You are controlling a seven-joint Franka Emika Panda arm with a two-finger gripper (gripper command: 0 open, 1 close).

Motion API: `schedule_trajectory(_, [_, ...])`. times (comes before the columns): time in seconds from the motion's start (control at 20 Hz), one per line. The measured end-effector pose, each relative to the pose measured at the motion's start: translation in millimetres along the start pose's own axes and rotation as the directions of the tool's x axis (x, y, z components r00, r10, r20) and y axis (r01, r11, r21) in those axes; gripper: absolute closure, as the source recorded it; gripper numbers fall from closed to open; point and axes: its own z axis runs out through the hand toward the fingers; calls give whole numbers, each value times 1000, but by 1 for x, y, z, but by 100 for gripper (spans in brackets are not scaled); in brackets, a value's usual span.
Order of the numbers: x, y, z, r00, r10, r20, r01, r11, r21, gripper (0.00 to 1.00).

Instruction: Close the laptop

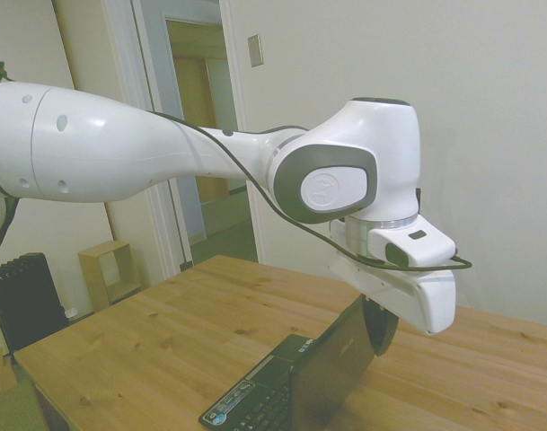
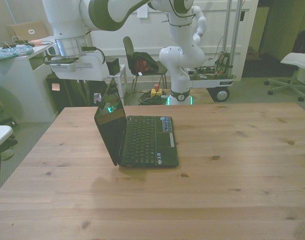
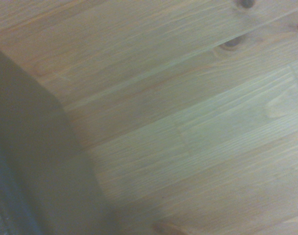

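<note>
The gripper sits behind the top of the laptop lid; it is nearly closed. The open laptop stands on the wooden table. Behind are a chair and a doorway.

knotty wood table; glossy black laptop.

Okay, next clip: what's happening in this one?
A white robot arm is working on an open laptop on a wooden table. The gripper is at the top edge of the lid, on its outer side. The lid stands roughly upright, keyboard fully exposed, so the laptop is not closed yet. The views don't show whether the gripper touches the lid.
</note>
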Motion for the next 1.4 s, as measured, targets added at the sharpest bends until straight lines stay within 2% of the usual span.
schedule_trajectory(0.35, [-44,-34,8,999,-43,9,43,999,-13,100])
schedule_trajectory(0.6, [-85,-57,26,997,-77,20,78,997,-17,100])
schedule_trajectory(0.9, [-130,-90,63,991,-124,41,125,992,-30,100])
schedule_trajectory(1.1, [-152,-101,101,988,-138,67,141,989,-52,100])
schedule_trajectory(1.3, [-157,-102,136,987,-133,94,140,987,-76,100])
schedule_trajectory(1.4, [-155,-104,144,987,-130,97,138,987,-78,100])
